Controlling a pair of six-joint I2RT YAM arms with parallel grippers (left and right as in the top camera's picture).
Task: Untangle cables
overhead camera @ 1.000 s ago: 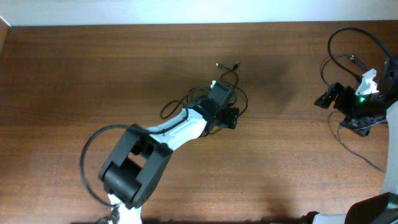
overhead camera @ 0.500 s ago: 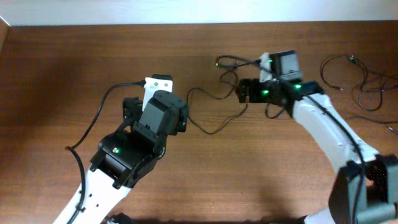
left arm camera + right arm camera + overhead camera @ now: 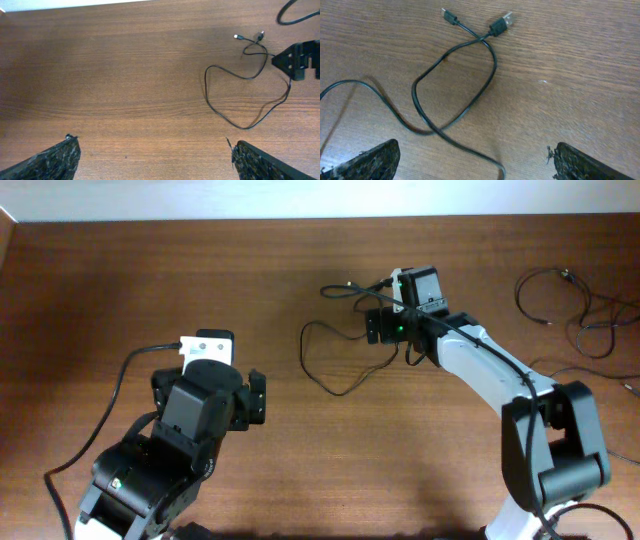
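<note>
Right gripper (image 3: pixel 473 147) hung wide open, empty, over the looped USB cable (image 3: pixel 494 62), lining up its crossing, I judged. Left gripper (image 3: pixel 153 142) gaped empty at 8 o'clock, out of the way.

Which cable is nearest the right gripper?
The single looped cable in the middle, its two plug ends lying right by the open right gripper. The other cables lie well off on the far right.

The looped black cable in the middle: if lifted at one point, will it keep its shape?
Probably not: the cable lies in loose curves, so it looks floppy. It is thin, likely light, and its USB plug would probably dangle.
</note>
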